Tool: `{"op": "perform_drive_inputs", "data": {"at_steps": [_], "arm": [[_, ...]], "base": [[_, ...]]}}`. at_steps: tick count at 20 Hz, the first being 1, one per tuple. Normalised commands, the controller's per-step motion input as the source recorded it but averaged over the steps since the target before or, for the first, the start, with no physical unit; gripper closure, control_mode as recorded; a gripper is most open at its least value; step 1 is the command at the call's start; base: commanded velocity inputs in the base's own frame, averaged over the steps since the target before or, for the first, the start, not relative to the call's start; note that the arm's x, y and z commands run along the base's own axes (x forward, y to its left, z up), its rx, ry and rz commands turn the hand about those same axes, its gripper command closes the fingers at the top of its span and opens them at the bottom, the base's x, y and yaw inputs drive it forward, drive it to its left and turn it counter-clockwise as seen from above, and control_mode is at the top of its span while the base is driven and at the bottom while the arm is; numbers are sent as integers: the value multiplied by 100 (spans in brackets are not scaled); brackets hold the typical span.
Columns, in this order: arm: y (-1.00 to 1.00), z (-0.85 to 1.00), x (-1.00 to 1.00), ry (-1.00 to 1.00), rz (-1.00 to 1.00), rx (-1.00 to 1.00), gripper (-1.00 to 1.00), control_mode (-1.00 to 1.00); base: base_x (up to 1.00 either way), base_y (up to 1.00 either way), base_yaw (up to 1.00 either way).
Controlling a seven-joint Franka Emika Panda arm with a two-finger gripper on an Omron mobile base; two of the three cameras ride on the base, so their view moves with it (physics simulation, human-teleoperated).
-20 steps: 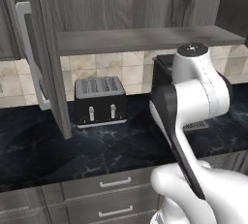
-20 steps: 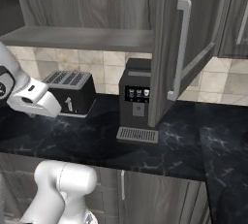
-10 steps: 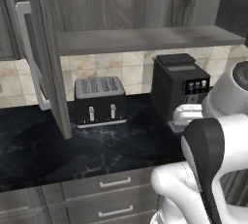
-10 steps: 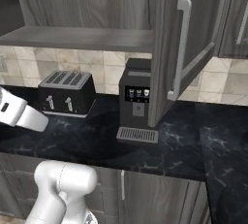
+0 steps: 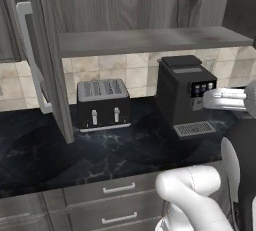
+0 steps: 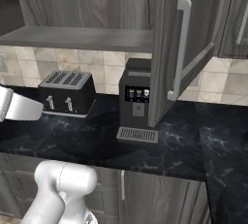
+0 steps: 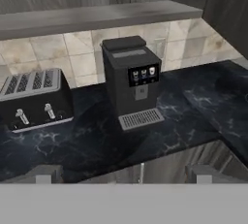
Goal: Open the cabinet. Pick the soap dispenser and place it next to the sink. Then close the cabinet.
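The cabinet stands open, its left door [image 5: 52,60] and right door [image 6: 167,39] swung out towards me, each with a long silver bar handle [image 6: 181,48]. Its lowest shelf [image 5: 150,40] looks bare where it shows. The soap dispenser and the sink are out of view. My gripper [image 7: 123,177] is open with nothing between the two fingertips [image 7: 43,173], and it looks from the counter's front edge at the coffee machine [image 7: 131,80]. My hand [image 5: 225,99] hangs above counter height out in front of the machine.
A black toaster [image 5: 102,102] sits on the dark marble counter [image 5: 100,155] left of the coffee machine [image 5: 185,92]. Drawers with short handles [image 5: 119,189] run below. The open doors jut out over the counter on both sides.
The arm has swung down and to the right in the left base view, away from in front of the coffee machine. The gripper stays open. The cabinet doors have not moved.
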Motion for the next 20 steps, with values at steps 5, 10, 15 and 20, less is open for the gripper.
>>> {"op": "perform_drive_inputs", "data": {"at_steps": [5, 10, 15, 20], "arm": [[-36, 8, 1, -24, 0, 0, -100, -100], [-62, 0, 9, -34, 0, 0, -100, -100], [-53, 25, -2, -42, 0, 0, -100, -100], [-39, 53, -19, -31, 0, 0, -100, -100]], "base": [[0, 0, 0], [0, 0, 0], [0, 0, 0], [0, 0, 0]]}}
